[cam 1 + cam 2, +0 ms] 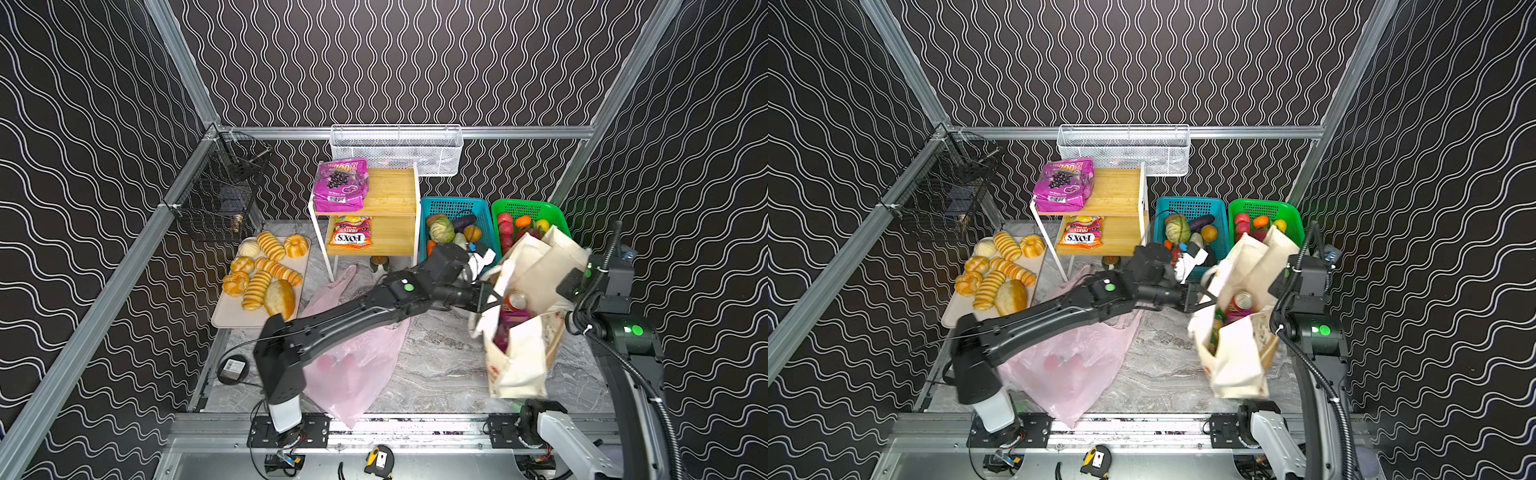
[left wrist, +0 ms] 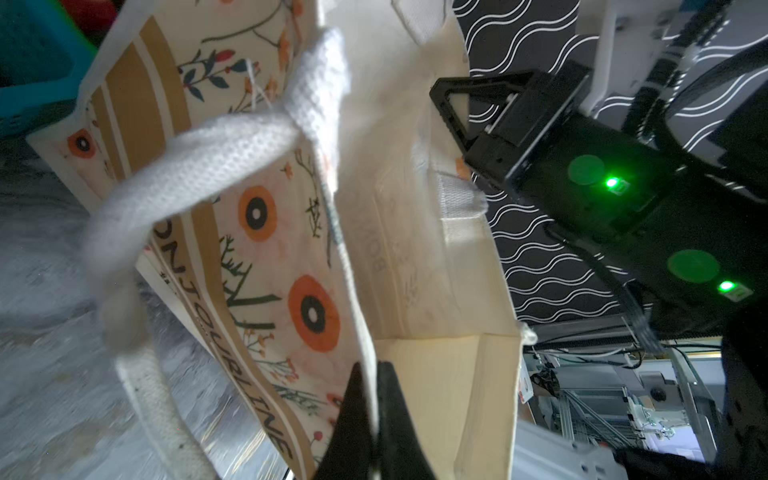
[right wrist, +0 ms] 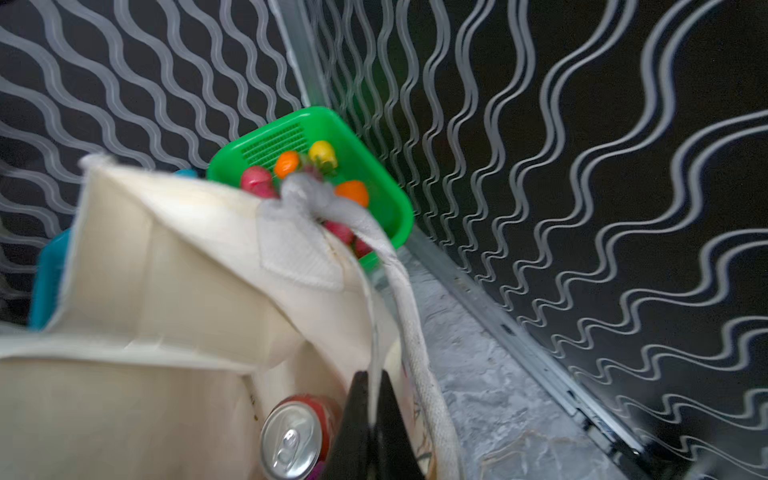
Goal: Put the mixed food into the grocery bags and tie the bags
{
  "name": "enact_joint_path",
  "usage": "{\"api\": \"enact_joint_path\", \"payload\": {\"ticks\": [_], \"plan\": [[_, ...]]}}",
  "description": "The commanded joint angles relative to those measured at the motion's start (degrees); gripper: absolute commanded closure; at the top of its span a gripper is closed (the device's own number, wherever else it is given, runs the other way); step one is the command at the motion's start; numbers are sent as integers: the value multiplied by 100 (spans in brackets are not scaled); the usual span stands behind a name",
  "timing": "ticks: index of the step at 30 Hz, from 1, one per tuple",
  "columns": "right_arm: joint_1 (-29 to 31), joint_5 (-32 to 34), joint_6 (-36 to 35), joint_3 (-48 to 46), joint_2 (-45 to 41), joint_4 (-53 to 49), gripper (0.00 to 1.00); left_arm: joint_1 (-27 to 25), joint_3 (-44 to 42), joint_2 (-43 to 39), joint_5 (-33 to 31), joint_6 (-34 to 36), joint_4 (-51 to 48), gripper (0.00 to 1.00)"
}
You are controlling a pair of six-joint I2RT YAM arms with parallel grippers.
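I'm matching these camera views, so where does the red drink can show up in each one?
In a top view: red drink can inside the cream tote, right of centre.
In a top view: again in the tote's mouth.
Left wrist: not in it.
Right wrist: bottom edge, silver lid showing.
Shared landmark: the cream tote.

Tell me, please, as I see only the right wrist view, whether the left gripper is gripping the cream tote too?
Observer: Yes; in the left wrist view the left gripper is shut on the rim of the cream tote, at its printed side.
Operator: Thank you. Where is the pink bag?
Observer: In both top views the pink plastic bag lies flat on the table, apart from the tote.
Operator: Which food is outside both bags?
Observer: The magenta pouch lies on the shelf, on its top board, and the cabbage sits in the blue basket.
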Motion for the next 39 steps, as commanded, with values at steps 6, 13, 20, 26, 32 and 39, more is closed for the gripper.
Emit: {"api": "enact_joint_path", "payload": {"ticks": [6, 13, 20, 26, 32, 39], "plan": [[-1156, 280, -928, -205, 386, 2175, 100, -561, 1713, 1615, -122, -465, 1175, 100], [-2349, -899, -794, -84, 836, 2294, 100, -845, 3196, 2702, -445, -544, 882, 100], [-2448, -1473, -616, 51, 1281, 2250, 88, -877, 3299, 2960, -821, -903, 1308, 100], [-2453, -1965, -531, 940, 1583, 1328, 30, -884, 3052, 2941, -823, -943, 1636, 100], [-2451, -2913, -525, 1558, 1180, 1100, 14, -899, 3091, 3003, -939, -1139, 1860, 100], [-2452, -4337, -23, 1866, 730, 1101, 12, -912, 3040, 3029, -842, -1186, 2562, 69]]}}
